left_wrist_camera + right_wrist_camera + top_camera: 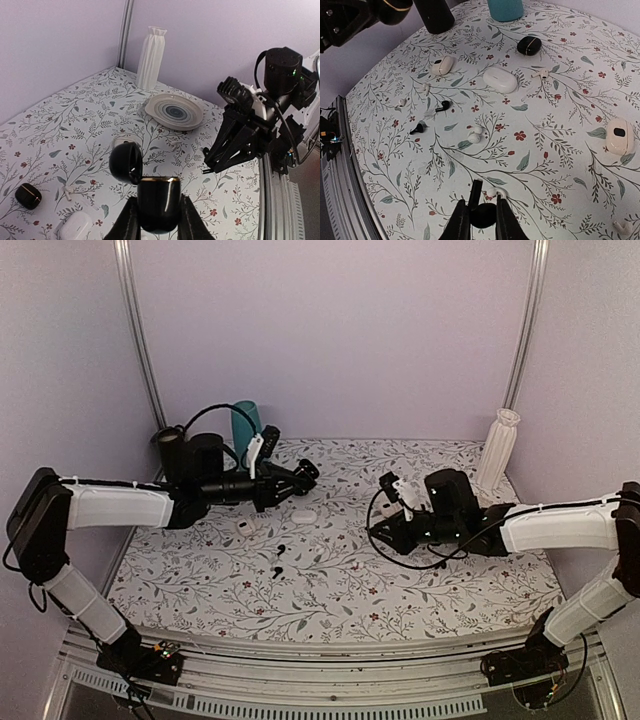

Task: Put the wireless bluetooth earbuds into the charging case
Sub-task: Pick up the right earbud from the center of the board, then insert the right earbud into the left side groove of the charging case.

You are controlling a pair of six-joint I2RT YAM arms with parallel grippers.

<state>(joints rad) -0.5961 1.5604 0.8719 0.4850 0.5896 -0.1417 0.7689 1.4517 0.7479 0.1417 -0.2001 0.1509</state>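
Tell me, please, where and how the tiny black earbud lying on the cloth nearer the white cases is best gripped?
Probably at the rounded head of that tiny black short-stemmed earbud, coming straight down from above and pinching across its width. It lies flat on the floral-patterned tablecloth, apart from its neighbours, too low to approach from the side.
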